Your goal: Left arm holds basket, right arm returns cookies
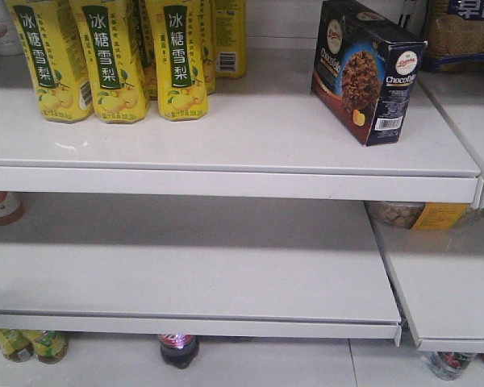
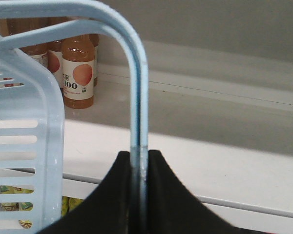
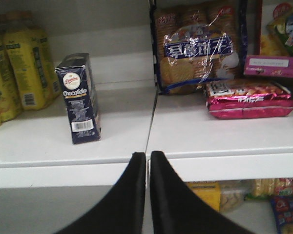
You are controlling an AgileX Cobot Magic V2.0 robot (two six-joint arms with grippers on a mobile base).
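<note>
One cookies box (image 3: 79,99) stands upright on the shelf (image 3: 122,139), up and to the left of the right gripper (image 3: 148,161) in the wrist view; its fingers are together, empty. Left gripper (image 2: 139,158) is clamped on the basket (image 2: 24,122) handle. Looks already returned.

White shelf (image 1: 226,153) with upright cookies (image 1: 367,72) and yellow cartons (image 1: 113,60)
</note>
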